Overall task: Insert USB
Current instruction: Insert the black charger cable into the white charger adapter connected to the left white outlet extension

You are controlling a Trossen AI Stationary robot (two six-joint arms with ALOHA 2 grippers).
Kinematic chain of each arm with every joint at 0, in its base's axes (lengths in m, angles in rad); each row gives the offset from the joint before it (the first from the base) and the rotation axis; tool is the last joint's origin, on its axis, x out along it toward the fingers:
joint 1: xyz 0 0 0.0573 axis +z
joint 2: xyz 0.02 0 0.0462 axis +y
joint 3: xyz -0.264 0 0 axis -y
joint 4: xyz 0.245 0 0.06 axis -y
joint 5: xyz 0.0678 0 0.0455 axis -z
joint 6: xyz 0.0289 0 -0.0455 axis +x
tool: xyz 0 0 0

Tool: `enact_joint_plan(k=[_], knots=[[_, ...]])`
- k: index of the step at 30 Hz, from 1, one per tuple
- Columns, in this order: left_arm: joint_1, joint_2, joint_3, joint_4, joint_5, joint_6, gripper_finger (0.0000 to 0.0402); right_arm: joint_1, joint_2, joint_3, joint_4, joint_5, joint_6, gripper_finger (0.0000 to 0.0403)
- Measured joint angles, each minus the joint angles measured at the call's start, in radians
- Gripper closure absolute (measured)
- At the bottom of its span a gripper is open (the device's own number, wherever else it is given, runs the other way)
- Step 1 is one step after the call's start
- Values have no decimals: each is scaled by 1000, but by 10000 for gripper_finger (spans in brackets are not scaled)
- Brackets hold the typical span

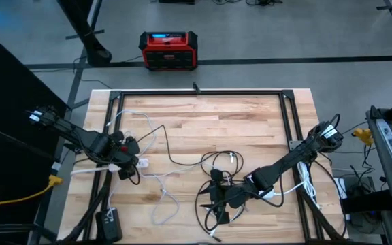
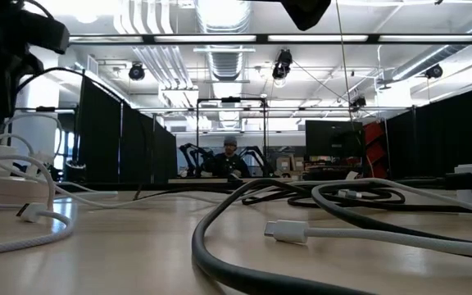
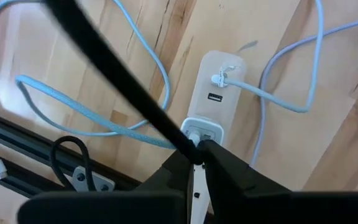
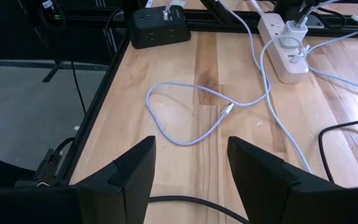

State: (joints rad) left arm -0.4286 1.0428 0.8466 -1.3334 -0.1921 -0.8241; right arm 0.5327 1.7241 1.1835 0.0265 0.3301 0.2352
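on the table's left, left gripper (image 3: 194, 152) pinching a white plug (image 3: 202, 131) at the power strip (image 3: 215, 87), seen closest by wrist camera; right gripper (image 4: 188, 163) spread, low over cables.

Even, bright overhead light is thrown from ceiling tube fixtures (image 2: 220, 37), seen glaring white at 12 o'clock in the low view. Soft, short shadows are cast on the bench (image 1: 250, 129). Nearest cable (image 2: 244, 262) is blurred in the low view. A cool bluish cast is noted on the left wrist view.

No legible text or labels
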Motion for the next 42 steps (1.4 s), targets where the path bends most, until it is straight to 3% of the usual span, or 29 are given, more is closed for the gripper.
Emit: enact_joint_plan(k=[10, 18, 32, 37, 42], knots=[[0, -1, -72, 102, 4, 4, 377, 4, 0, 0, 0, 0, 0, 217], [-1, -1, -74, 96, 60, 5, 377, 4, 0, 0, 0, 0, 0, 217], [-3, -1, -82, 97, 67, 8, 378, 4, 0, 0, 0, 0, 0, 217], [-5, 4, -23, 98, 85, 34, 378, 3, 0, 0, 0, 1, -1, 217], [-4, 5, 73, 107, 7, 50, 379, 2, 0, 0, 0, 3, 0, 217]])
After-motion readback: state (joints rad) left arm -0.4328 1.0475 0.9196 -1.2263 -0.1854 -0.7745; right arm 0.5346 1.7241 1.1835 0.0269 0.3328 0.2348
